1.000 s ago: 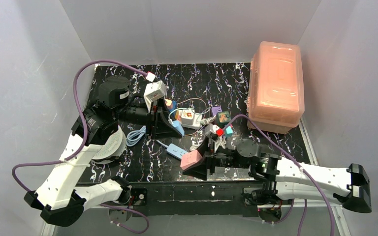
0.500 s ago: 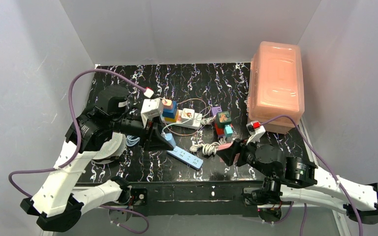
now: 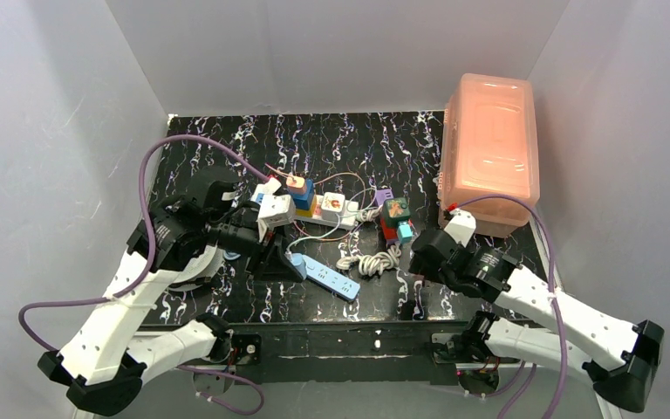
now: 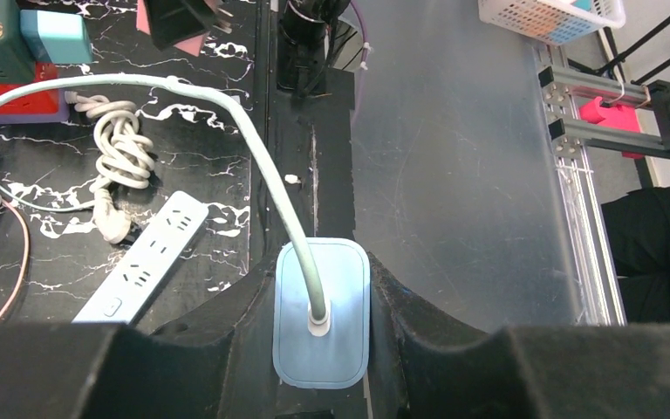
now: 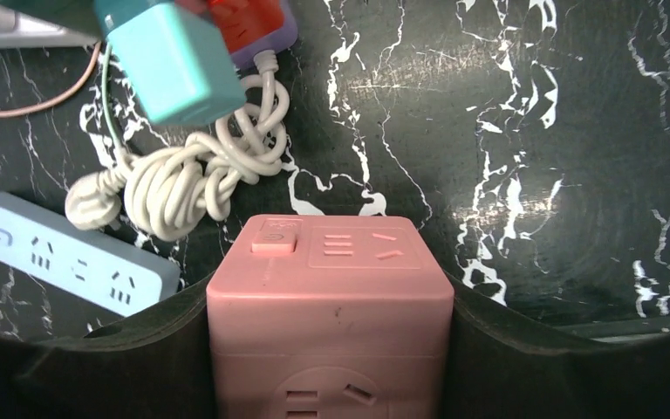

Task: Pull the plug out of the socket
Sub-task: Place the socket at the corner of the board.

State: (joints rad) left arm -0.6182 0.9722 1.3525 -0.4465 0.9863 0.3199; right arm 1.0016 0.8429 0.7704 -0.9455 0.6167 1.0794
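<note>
1. Left gripper (image 3: 281, 260) is low over the table (image 3: 384, 148), left of centre. Its fingers pinch a light-blue plug (image 4: 340, 297) from both sides.
2. The plug's pale cord (image 4: 253, 140) arcs up from its back face and away toward the socket side.
3. The plug is off the socket and apart from it, just beside the near end of the blue strip (image 3: 327, 278).
4. Blue strip lies flat and slanted, near the front edge.
5. Socket (image 3: 340, 218) lies mid-table behind the blue strip, with coloured blocks on its faces.
6. Coiled white cord (image 5: 183, 179) lies right of the blue strip.
7. Right gripper (image 5: 330, 349) is clamped on a pink cube (image 5: 331, 305), above the table. The cube is hidden in the top view.
8. Orange box (image 3: 488, 153) sits far right, at the back.
</note>
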